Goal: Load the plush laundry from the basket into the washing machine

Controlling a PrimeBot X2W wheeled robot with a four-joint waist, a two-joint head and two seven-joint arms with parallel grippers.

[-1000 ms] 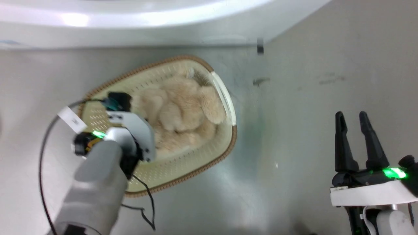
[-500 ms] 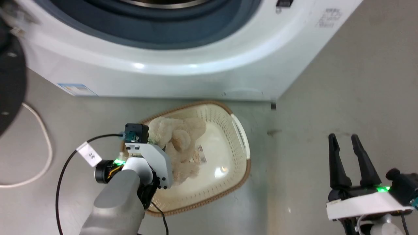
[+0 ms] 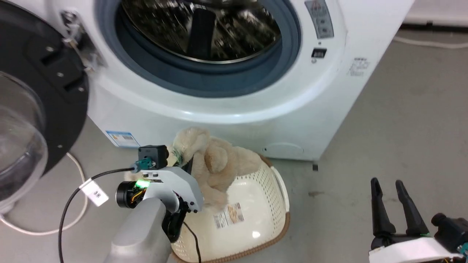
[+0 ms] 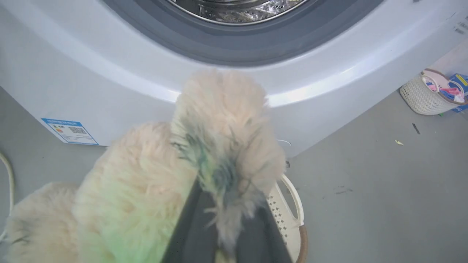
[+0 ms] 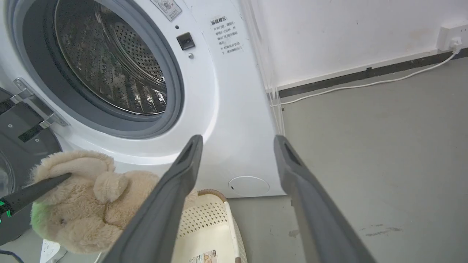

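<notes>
The plush laundry (image 3: 219, 164) is a fluffy cream toy hanging above the left half of the basket (image 3: 279, 199), in front of the washing machine (image 3: 234, 109). My left gripper (image 3: 185, 163) is shut on a furry limb at the toy's top; in the left wrist view its fingers (image 4: 197, 226) pinch the fur of the plush laundry (image 4: 146, 182). The steel drum (image 3: 204, 29) stands open above. My right gripper (image 3: 389, 182) is open and holds nothing, low at the right over the floor. In the right wrist view the right gripper (image 5: 237, 138) frames the washing machine (image 5: 226, 91), with the plush laundry (image 5: 84, 204) at the lower left.
The black-framed glass door (image 3: 40, 98) is swung open at the left. A white cable (image 3: 78, 171) loops on the floor beneath it. A small basket of colourful items (image 4: 431, 91) sits far right. A wall socket (image 5: 451, 34) and its cord run along the skirting.
The head camera has tilted up, bringing the drum and door into view. My left gripper has lifted the plush out of the basket, baring the basket's bottom label. The right gripper stayed open.
</notes>
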